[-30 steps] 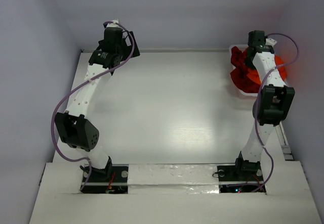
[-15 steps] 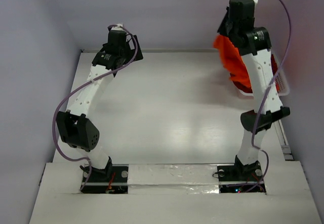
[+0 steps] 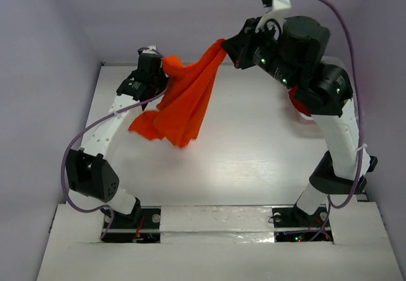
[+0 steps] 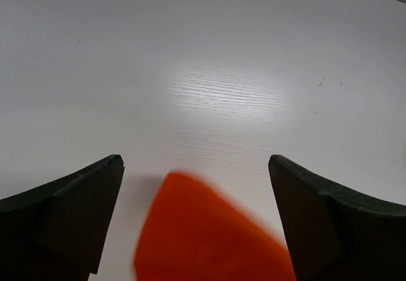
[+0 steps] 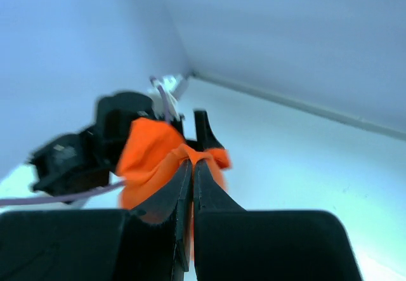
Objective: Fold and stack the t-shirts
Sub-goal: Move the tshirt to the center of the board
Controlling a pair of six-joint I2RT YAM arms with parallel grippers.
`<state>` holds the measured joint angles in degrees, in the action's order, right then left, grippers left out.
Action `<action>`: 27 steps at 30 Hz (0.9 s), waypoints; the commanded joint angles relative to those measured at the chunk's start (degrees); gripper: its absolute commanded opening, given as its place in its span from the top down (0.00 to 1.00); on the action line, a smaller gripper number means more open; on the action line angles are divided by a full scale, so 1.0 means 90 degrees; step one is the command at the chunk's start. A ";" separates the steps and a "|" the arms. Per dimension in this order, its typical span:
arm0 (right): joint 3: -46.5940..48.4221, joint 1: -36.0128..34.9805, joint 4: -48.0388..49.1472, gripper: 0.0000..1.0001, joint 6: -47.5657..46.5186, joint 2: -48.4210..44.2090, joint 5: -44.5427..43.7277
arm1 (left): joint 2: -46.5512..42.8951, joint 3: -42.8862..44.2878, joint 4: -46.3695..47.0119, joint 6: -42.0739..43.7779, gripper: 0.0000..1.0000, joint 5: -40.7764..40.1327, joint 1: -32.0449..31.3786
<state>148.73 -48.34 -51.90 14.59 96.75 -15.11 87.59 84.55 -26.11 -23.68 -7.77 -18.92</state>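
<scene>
Orange t-shirt [image 3: 184,103] hangs crumpled from clamped right hand [image 5: 192,167] (left hand [image 4: 195,186] apart).

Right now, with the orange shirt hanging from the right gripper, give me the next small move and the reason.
Probably lower the right gripper toward the middle of the table. It is shut on the orange shirt, which hangs bunched in the air by the open left gripper; laid down, it could be spread for folding.

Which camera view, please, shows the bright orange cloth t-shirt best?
Top external: the bright orange cloth t-shirt hangs in full from the right gripper. Left wrist shows one blurred corner; right wrist, a pinched bunch.
</scene>
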 commanded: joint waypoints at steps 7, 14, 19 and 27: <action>-0.1046 -0.0127 0.0065 1.00 -0.0283 0.0099 0.0283 | -0.0494 0.0321 0.0020 -0.0191 0.01 -0.0142 -0.0017; -0.0677 -0.0127 -0.0705 1.00 0.0087 0.0820 -0.0476 | -0.0397 0.0751 -0.0136 -0.0142 0.01 -0.0152 -0.0017; -0.0255 -0.0069 -0.1343 1.00 0.0371 0.1545 -0.0694 | -0.0348 0.0664 -0.0097 -0.0181 0.01 -0.0104 -0.0017; -0.1290 0.0273 -0.0855 1.00 0.0616 0.1711 -0.0118 | -0.0406 0.0468 -0.0019 -0.0181 0.01 -0.0055 -0.0017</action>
<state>137.38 -46.94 -61.93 18.87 113.10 -17.69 84.97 89.17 -27.31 -24.97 -8.19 -19.00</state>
